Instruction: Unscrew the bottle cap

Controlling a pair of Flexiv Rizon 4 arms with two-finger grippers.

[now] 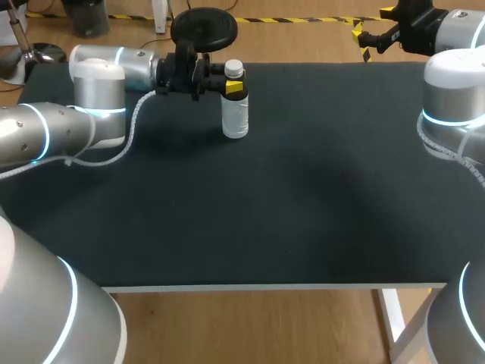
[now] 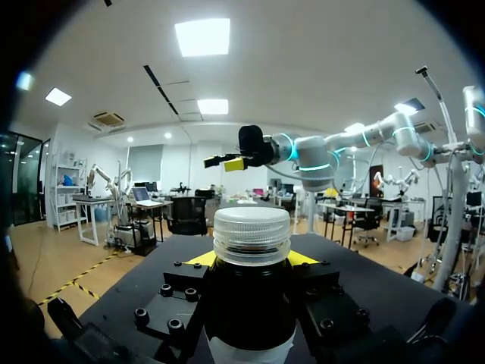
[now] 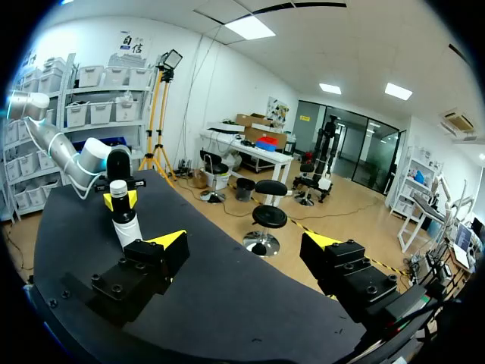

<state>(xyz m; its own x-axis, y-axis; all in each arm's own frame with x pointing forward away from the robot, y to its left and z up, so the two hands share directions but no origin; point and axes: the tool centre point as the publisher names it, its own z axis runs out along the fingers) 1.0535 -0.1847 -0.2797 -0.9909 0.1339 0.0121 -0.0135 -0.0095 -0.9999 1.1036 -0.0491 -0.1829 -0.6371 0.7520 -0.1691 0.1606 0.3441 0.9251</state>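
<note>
A dark bottle with a white label [image 1: 235, 114] and a white screw cap [image 1: 234, 68] stands upright near the middle of the table's far half. My left gripper [image 1: 229, 88] comes in level from the left and is shut on the bottle just under the cap. In the left wrist view the cap [image 2: 251, 230] rises between the yellow fingertips [image 2: 198, 259], and the bottle body [image 2: 250, 303] fills the gap. My right gripper [image 1: 369, 39] hangs open beyond the far right corner, holding nothing. In the right wrist view the bottle [image 3: 126, 220] stands far ahead of my right gripper [image 3: 244, 241].
The black tabletop [image 1: 303, 197] stretches between the two arms, with its pale front edge [image 1: 265, 287] nearest the camera. My right arm's grey links [image 1: 455, 91] stand at the table's right side.
</note>
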